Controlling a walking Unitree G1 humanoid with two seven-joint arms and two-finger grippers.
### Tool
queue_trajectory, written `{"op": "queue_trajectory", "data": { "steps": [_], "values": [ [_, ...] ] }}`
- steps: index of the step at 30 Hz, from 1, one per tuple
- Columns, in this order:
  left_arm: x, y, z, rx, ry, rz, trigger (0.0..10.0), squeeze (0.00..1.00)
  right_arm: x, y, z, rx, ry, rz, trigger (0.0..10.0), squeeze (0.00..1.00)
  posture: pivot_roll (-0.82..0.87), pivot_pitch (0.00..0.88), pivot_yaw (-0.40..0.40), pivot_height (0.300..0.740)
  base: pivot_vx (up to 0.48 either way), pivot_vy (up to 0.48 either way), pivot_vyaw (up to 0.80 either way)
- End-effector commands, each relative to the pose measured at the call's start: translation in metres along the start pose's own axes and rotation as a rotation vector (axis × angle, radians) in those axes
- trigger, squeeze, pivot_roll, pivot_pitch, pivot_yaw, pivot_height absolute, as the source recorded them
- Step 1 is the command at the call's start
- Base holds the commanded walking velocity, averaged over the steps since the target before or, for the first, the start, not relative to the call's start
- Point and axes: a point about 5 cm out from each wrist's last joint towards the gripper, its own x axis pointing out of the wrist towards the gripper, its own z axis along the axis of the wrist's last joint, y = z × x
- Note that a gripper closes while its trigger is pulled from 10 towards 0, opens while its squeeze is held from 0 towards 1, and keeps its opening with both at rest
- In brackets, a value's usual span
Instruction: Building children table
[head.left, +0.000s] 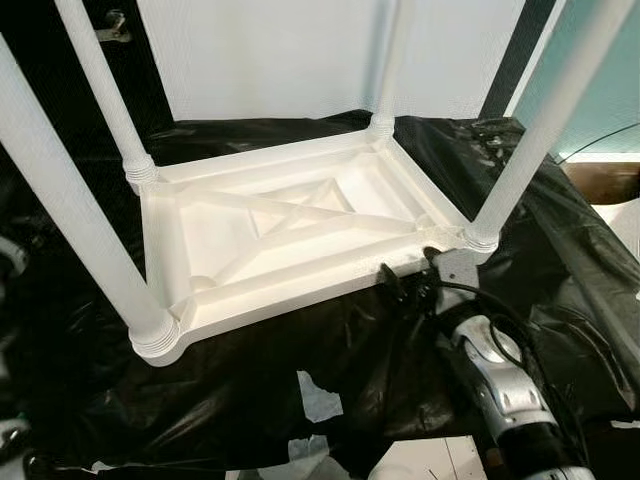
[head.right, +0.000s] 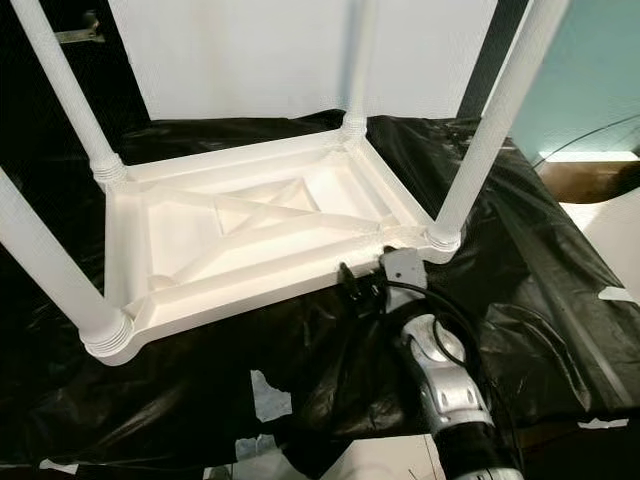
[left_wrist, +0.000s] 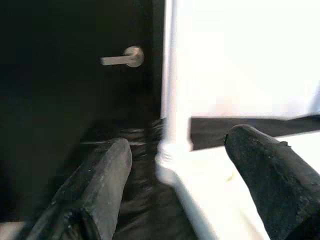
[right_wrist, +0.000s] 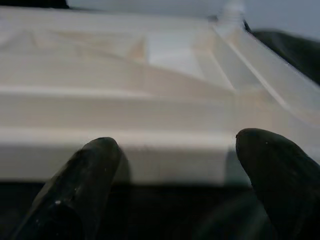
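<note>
So here's the count: one white plastic table (head.left: 290, 240) flipped upside down, with four white legs (head.left: 75, 215) sticking up, one at each corner. It sits on one black plastic sheet (head.left: 250, 390). There's also one silver door handle (left_wrist: 122, 59) on the dark door at the far left.

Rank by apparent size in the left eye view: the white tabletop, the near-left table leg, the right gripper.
1. Tabletop, the largest.
2. Near-left leg, enlarged by nearness to the camera.
3. Right gripper, the smallest, at the tabletop's near edge.
</note>
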Motion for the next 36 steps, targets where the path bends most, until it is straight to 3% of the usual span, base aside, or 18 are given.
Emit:
{"op": "queue_trajectory", "data": {
  "steps": [1, 4, 6, 8, 10, 12, 13, 14, 15, 16, 17, 20, 25, 28, 30, 36],
  "values": [
    [0.004, -0.005, -0.004, -0.045, -0.013, -0.033, 10.0, 0.00, -0.003, -0.002, -0.001, 0.014, 0.018, -0.018, 10.0, 0.00, 0.11, 0.055, -0.030, 0.740, 0.000, 0.000, 0.00],
    [0.014, -0.020, -0.004, -0.091, -0.045, -0.119, 10.0, 0.00, -0.011, -0.004, -0.005, 0.021, 0.042, -0.018, 10.0, 0.00, 0.10, 0.060, -0.026, 0.740, 0.000, 0.000, 0.00],
    [0.014, -0.020, -0.004, -0.091, -0.045, -0.119, 10.0, 0.00, -0.011, -0.004, -0.005, 0.021, 0.042, -0.018, 10.0, 0.00, 0.10, 0.060, -0.026, 0.740, 0.000, 0.000, 0.00],
    [0.021, -0.039, -0.003, -0.133, -0.071, -0.248, 10.0, 0.00, -0.013, -0.008, -0.009, 0.039, 0.073, -0.046, 10.0, 0.00, 0.10, 0.059, -0.023, 0.740, 0.000, 0.000, 0.00],
    [0.021, -0.039, -0.003, -0.133, -0.071, -0.248, 10.0, 0.00, -0.013, -0.008, -0.009, 0.039, 0.073, -0.046, 10.0, 0.00, 0.10, 0.059, -0.023, 0.740, 0.000, 0.000, 0.00],
    [0.023, -0.057, -0.003, -0.161, -0.085, -0.357, 10.0, 0.00, -0.009, -0.012, -0.011, 0.067, 0.098, -0.078, 10.0, 0.00, 0.10, 0.057, -0.019, 0.740, 0.000, 0.000, 0.00],
    [0.023, -0.057, -0.003, -0.161, -0.085, -0.357, 10.0, 0.00, -0.009, -0.012, -0.011, 0.067, 0.098, -0.078, 10.0, 0.00, 0.10, 0.057, -0.019, 0.740, 0.000, 0.000, 0.00],
    [0.020, -0.071, -0.006, -0.157, -0.076, -0.441, 10.0, 0.00, -0.003, -0.013, -0.011, 0.089, 0.122, -0.092, 10.0, 0.00, 0.10, 0.057, -0.016, 0.740, 0.000, 0.000, 0.00],
    [0.012, -0.099, -0.014, -0.175, -0.042, -0.608, 10.0, 0.00, 0.011, -0.013, -0.009, 0.106, 0.177, -0.105, 10.0, 0.00, 0.11, 0.056, -0.017, 0.740, 0.000, 0.000, 0.00],
    [0.012, -0.099, -0.014, -0.175, -0.042, -0.608, 10.0, 0.00, 0.011, -0.013, -0.009, 0.106, 0.177, -0.105, 10.0, 0.00, 0.11, 0.056, -0.017, 0.740, 0.000, 0.000, 0.00],
    [0.006, -0.113, -0.018, -0.196, -0.017, -0.698, 10.0, 0.00, 0.017, -0.011, -0.009, 0.100, 0.206, -0.103, 10.0, 0.00, 0.11, 0.057, -0.018, 0.740, 0.000, 0.000, 0.00],
    [0.003, -0.119, -0.018, -0.199, -0.009, -0.733, 10.0, 0.00, 0.020, -0.010, -0.008, 0.101, 0.209, -0.103, 10.0, 0.00, 0.12, 0.057, -0.023, 0.740, 0.000, 0.000, 0.00],
    [-0.014, -0.150, -0.014, -0.231, 0.005, -0.899, 10.0, 0.00, 0.037, -0.010, -0.001, 0.114, 0.209, -0.106, 10.0, 0.00, 0.14, 0.059, -0.033, 0.740, 0.000, 0.000, 0.00],
    [-0.022, -0.163, -0.011, -0.251, 0.007, -0.939, 10.0, 0.00, 0.045, -0.010, 0.002, 0.109, 0.206, -0.101, 10.0, 0.00, 0.15, 0.059, -0.035, 0.740, 0.000, 0.000, 0.00],
    [-0.022, -0.163, -0.011, -0.251, 0.007, -0.939, 10.0, 0.00, 0.045, -0.010, 0.002, 0.109, 0.206, -0.101, 10.0, 0.00, 0.15, 0.059, -0.035, 0.740, 0.000, 0.000, 0.00],
    [-0.046, -0.205, -0.006, -0.321, 0.008, -1.076, 10.0, 0.00, 0.065, -0.010, 0.010, 0.062, 0.200, -0.049, 10.0, 0.00, 0.17, 0.059, -0.052, 0.740, 0.000, 0.000, 0.00]
  ]
}}
